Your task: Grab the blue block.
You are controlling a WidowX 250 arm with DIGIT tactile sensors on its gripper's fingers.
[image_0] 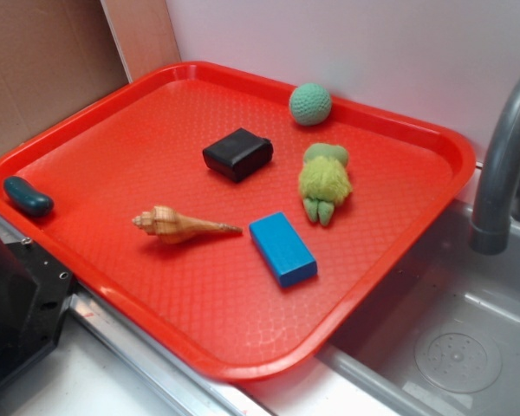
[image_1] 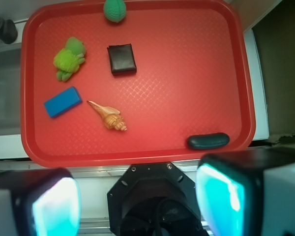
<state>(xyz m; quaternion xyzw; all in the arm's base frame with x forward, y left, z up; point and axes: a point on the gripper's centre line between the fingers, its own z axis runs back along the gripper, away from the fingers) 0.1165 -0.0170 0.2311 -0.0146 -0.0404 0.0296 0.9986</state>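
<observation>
At the far left of the exterior view you had the dark teal bean (image_0: 28,197) parked against the raised lip of the red tray (image_0: 113,113), low on the left edge and well apart from everything else. Moving right, the seashell (image_0: 180,225) lay on its side just left of centre, its pointed tip aimed at the blue block (image_0: 282,249) and stopping just short of it. The block itself sat flat a little right of centre in the lower half of the frame, touching nothing, so you had clear room on its long sides. Above it, the black box (image_0: 237,154) rested near the middle, the green plush toy (image_0: 324,183) lay to the block's upper right, and the knitted green ball (image_0: 310,104) sat by the tray's far rim. At the right edge the grey faucet (image_0: 503,165) curved over the sink (image_0: 455,347). In the wrist view your gripper (image_1: 137,201) hung off the tray's near edge, fingers spread wide with nothing between them; the block showed at centre left there, so I judged the approach not yet begun.
</observation>
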